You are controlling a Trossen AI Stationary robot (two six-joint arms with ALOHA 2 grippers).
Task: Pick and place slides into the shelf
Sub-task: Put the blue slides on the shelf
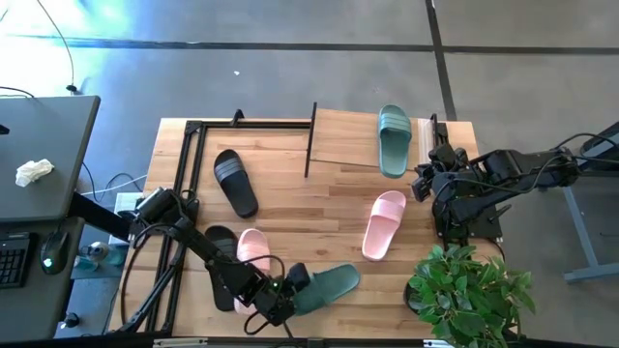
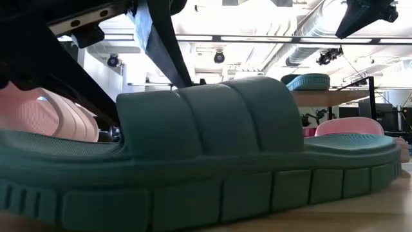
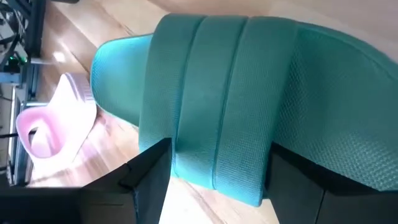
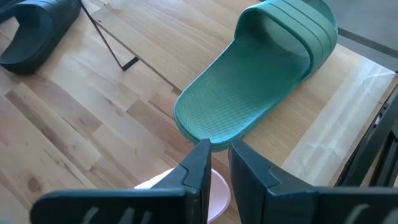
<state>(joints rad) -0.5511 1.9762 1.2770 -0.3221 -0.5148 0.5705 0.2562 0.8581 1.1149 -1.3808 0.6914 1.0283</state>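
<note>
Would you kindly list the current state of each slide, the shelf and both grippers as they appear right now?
Green slide near the left arm: flat on the table, strap between the left gripper's fingers.
Green slide on the shelf: resting on the top board.
Pink slides: on the table.
Black slides: on the table.
Shelf: holds one slide.
Left gripper: open around the strap.
Right gripper: nearly closed, empty.

The left pincer (image 3: 208,177) straddles the green slide (image 3: 249,93) at its strap, a pink slide (image 3: 53,121) lying nearby.
</note>
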